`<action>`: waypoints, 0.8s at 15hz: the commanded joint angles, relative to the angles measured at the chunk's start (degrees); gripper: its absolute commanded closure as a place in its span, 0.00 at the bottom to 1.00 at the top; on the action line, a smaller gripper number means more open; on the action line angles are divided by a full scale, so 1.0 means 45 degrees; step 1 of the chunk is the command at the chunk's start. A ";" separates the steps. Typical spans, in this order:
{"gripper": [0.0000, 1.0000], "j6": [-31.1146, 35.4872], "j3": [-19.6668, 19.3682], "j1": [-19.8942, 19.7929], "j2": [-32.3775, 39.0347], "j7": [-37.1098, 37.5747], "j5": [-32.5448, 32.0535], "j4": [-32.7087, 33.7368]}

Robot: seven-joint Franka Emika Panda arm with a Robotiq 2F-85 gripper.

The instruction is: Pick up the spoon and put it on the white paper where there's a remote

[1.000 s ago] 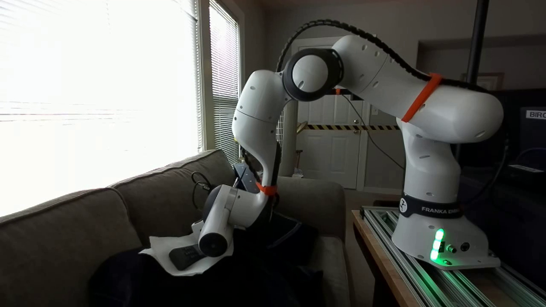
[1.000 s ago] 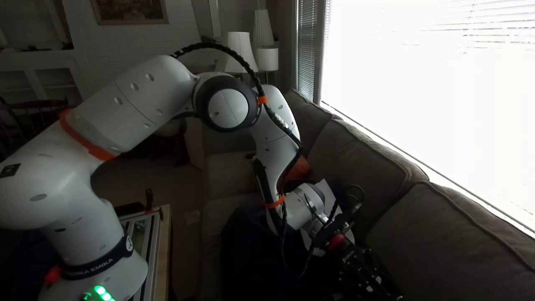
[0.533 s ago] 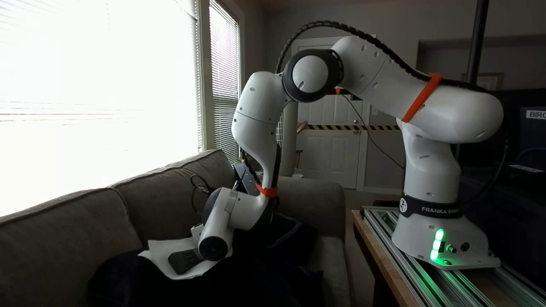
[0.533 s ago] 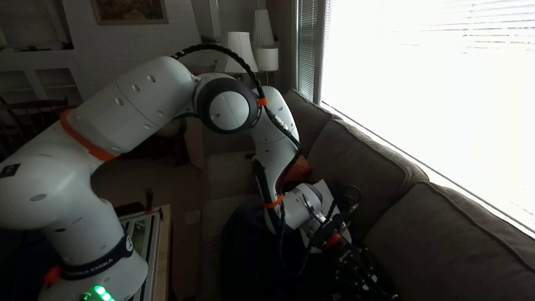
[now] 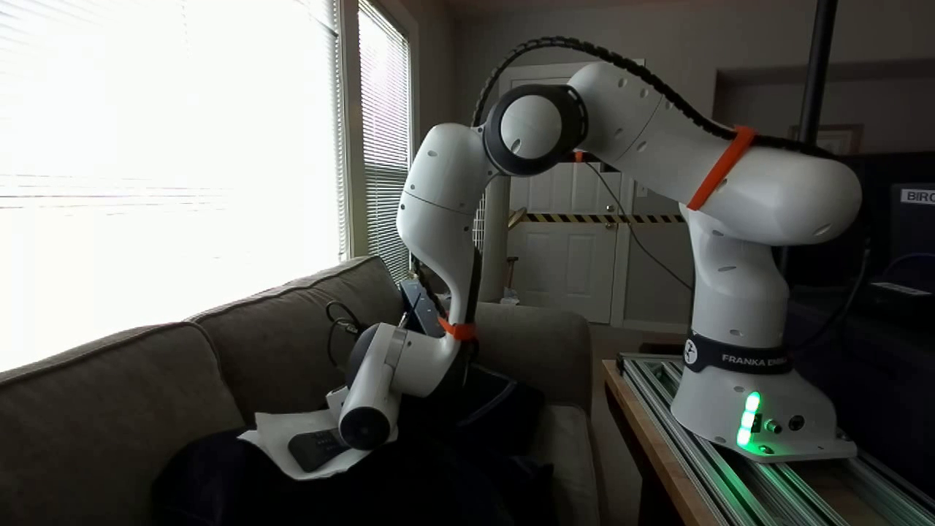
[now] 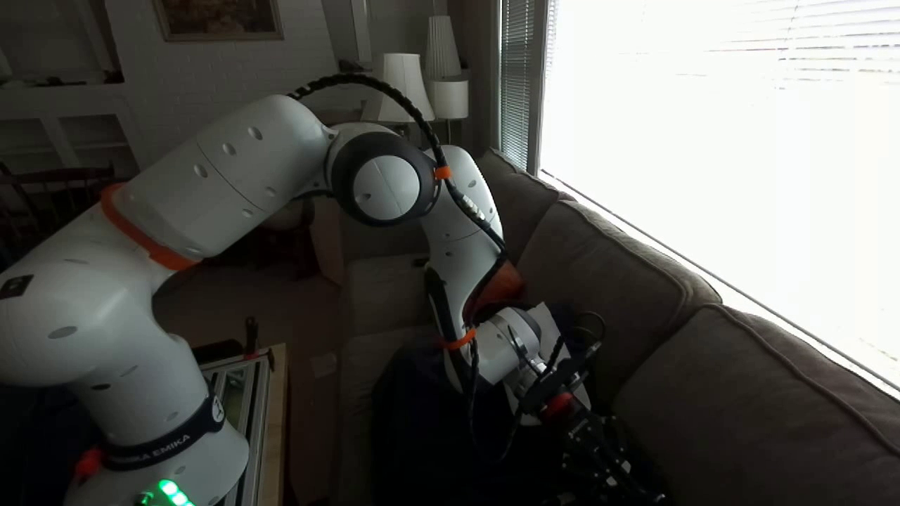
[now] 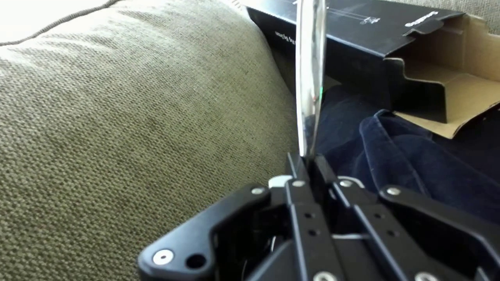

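Note:
In the wrist view my gripper (image 7: 308,163) is shut on a shiny metal spoon (image 7: 311,58), which stands up from between the fingertips. In an exterior view the gripper (image 6: 612,467) is dark and low by the sofa back; the spoon cannot be made out there. The white paper (image 5: 279,429) lies rumpled on dark cloth, with the black remote (image 5: 313,449) on it. The wrist hides the paper's right part and the remote's right end. The paper also shows partly behind the wrist in an exterior view (image 6: 554,330). Paper and remote are out of the wrist view.
The sofa's backrest (image 7: 156,117) rises close beside the gripper. An open black cardboard box (image 7: 359,29) lies beyond the spoon. Dark blue cloth (image 7: 394,152) covers the seat, also in an exterior view (image 5: 453,482). A cable (image 6: 590,322) loops off the wrist.
The wrist and gripper have sunk slightly. The paper and remote have shifted a little downward in an exterior view. The last half second shows very little movement.

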 commanded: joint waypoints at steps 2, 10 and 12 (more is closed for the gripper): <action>0.98 0.0268 0.0588 -0.0439 0.0335 -0.0371 0.0351 0.0057; 0.98 0.2000 0.1029 -0.1521 -0.0549 -0.0234 0.1640 -0.0474; 0.98 0.2614 0.0996 -0.1807 -0.0898 -0.0127 0.2010 -0.0726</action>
